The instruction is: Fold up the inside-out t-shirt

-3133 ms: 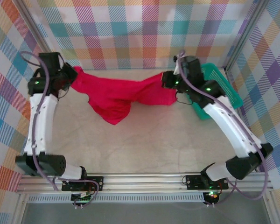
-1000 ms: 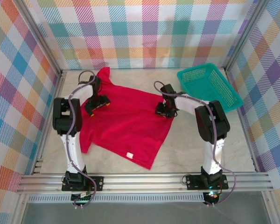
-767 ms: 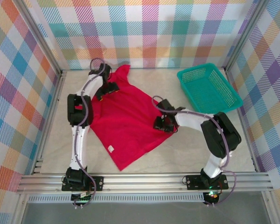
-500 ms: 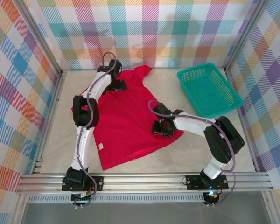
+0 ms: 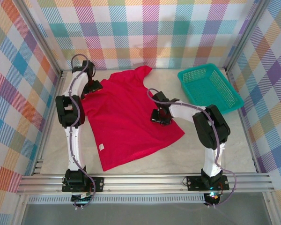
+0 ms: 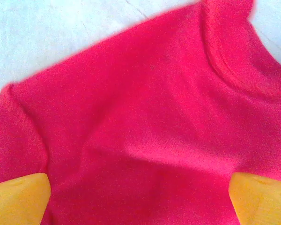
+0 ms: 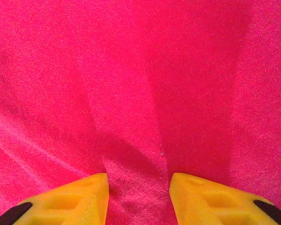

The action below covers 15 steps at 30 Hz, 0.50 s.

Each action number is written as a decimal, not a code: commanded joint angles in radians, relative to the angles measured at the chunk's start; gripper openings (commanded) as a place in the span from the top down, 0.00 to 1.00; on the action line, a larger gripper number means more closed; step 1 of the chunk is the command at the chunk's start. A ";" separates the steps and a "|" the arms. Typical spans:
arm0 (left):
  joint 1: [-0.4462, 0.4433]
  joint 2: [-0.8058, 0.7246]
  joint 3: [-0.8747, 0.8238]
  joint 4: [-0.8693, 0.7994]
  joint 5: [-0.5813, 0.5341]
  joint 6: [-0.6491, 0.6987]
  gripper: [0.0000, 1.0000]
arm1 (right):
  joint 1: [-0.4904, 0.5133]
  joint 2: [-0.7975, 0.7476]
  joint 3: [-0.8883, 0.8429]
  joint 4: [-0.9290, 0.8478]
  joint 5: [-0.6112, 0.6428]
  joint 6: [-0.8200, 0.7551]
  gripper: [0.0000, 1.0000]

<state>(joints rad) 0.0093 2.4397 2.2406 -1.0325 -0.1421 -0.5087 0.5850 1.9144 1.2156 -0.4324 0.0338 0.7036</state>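
Observation:
The inside-out t-shirt (image 5: 126, 119) lies spread nearly flat on the table, bright red, with its small white label (image 5: 101, 146) near the front left edge. My left gripper (image 5: 91, 86) sits at the shirt's far left edge. In the left wrist view it (image 6: 140, 190) is open, with its yellow fingertips (image 6: 18, 199) wide apart over smooth red cloth. My right gripper (image 5: 159, 116) rests on the shirt's right side. The right wrist view shows it (image 7: 138, 187) open, a raised pleat of red cloth lying between its fingers (image 7: 70, 199).
A teal mesh basket (image 5: 208, 91) stands at the back right, apart from the shirt. Bare pale table (image 5: 215, 145) surrounds the shirt at the front and right. Checked walls close in the back and both sides.
The shirt, stretched in the air between both grippers, was laid down and dragged flat. Over the last half second it stayed put, the left gripper slid left and the right moved slightly back.

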 commanded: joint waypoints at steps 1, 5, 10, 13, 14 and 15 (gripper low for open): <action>-0.003 0.102 0.112 -0.027 0.044 -0.031 0.04 | 0.001 -0.026 -0.116 -0.059 -0.007 0.032 0.57; 0.014 0.232 0.213 -0.018 0.107 -0.046 0.06 | 0.003 -0.085 -0.217 -0.042 -0.034 0.048 0.57; 0.073 0.313 0.318 0.004 0.187 -0.096 0.10 | 0.002 -0.149 -0.255 -0.102 0.007 0.021 0.58; 0.084 0.279 0.373 0.003 0.215 -0.109 0.11 | 0.002 -0.181 -0.208 -0.146 0.017 -0.029 0.57; 0.078 0.244 0.374 0.005 0.210 -0.110 0.11 | 0.002 -0.193 -0.191 -0.160 0.012 -0.046 0.57; 0.067 0.201 0.367 0.005 0.199 -0.109 0.11 | 0.003 -0.205 -0.182 -0.172 0.007 -0.056 0.57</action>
<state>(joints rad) 0.0708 2.6801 2.5916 -1.0187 0.0185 -0.5892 0.5846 1.7370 1.0126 -0.4656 0.0257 0.6964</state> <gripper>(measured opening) 0.891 0.433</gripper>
